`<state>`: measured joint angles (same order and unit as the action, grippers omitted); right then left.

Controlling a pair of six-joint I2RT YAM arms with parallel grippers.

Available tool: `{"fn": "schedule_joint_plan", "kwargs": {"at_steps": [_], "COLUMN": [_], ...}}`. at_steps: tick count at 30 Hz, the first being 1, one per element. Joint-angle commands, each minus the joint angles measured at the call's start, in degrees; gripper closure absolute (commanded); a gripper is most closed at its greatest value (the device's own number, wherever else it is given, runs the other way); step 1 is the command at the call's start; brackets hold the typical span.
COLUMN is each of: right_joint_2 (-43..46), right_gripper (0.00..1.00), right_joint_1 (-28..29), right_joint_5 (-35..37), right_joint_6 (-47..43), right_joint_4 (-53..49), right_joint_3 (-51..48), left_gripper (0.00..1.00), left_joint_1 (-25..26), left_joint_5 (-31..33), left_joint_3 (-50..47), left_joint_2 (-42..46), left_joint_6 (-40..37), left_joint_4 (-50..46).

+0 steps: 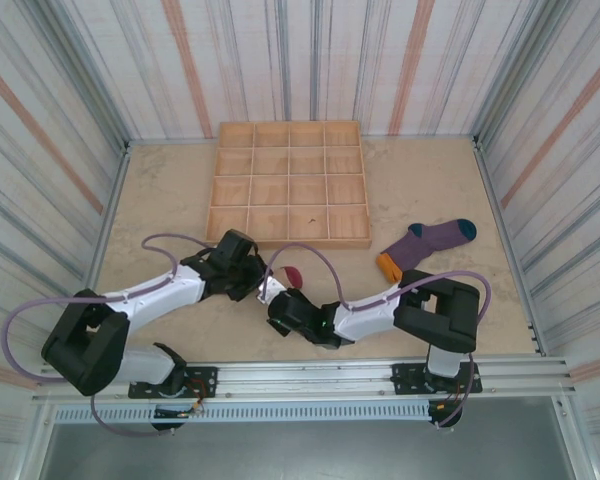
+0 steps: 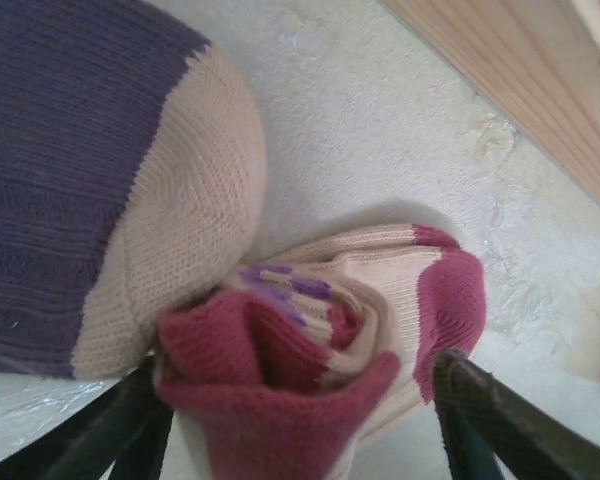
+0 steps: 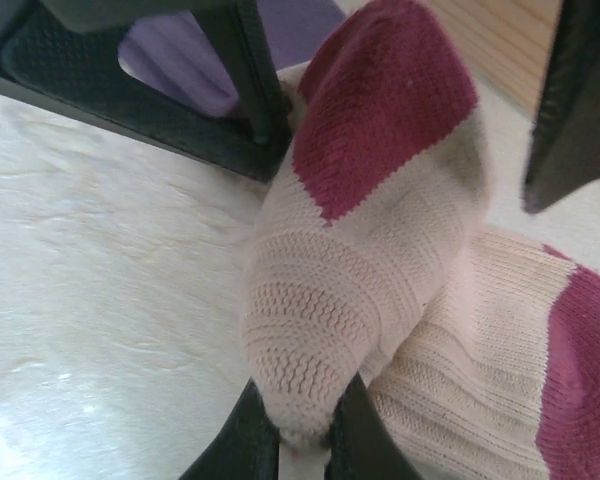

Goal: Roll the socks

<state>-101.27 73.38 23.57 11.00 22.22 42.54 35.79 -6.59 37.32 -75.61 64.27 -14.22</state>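
The cream sock (image 3: 360,250) with the maroon toe sits bunched in a loose roll between my two hands, near the front wall of the wooden tray (image 1: 288,242). My right gripper (image 3: 302,432) is almost closed, pinching the sock's ribbed cream fold. My left gripper (image 2: 300,388) stands wide, one finger on each side of the roll. The dark purple sock (image 2: 70,170) lies against the roll, and the teal-toed sock (image 1: 427,244) lies well apart on my right.

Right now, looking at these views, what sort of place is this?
Likely a robot lab work cell, not a home: striped walls box in the table, the left arm and right arm are mounted on a metal rail, and a wooden grid tray sits near a purple sock.
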Motion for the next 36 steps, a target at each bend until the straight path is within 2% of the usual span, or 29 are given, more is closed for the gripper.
{"fn": "schedule_joint_plan", "kwargs": {"at_steps": [1, 16, 20, 26, 31, 36], "right_joint_2": [-0.5, -2.6, -1.4, -1.3, -4.0, -7.3], "right_gripper": [1.0, 1.0, 1.0, 1.0, 1.0, 1.0], "right_joint_1": [-5.1, -8.5, -13.0, -20.0, -22.7, -25.3], "right_joint_5": [-6.7, -10.9, -21.4, -35.4, -41.5, -46.0], "right_joint_6": [10.3, 15.2, 20.1, 33.8, 43.2, 50.8], "right_joint_4": [-6.0, -6.8, -3.7, 6.6, 17.9, 24.7], "right_joint_3": [-4.7, -4.8, -6.6, -12.6, -18.2, -20.8], "left_gripper": [0.24, 0.22, 0.22, 0.23, 0.24, 0.25], "left_joint_1": [-0.4, -2.1, -2.2, -1.9, -1.2, 0.2], "left_joint_5": [-7.4, -8.0, -8.0, -7.8, -6.6, -5.4], "left_joint_3": [-0.8, -4.7, -4.5, -4.5, -4.5, -3.4], "left_joint_2": [5.4, 7.2, 7.7, 6.7, 5.4, 2.2], "left_joint_6": [-4.1, -2.1, -2.2, -2.1, -2.1, -3.3], "left_joint_4": [3.0, 5.6, 6.2, 7.9, 9.3, 11.2]}}
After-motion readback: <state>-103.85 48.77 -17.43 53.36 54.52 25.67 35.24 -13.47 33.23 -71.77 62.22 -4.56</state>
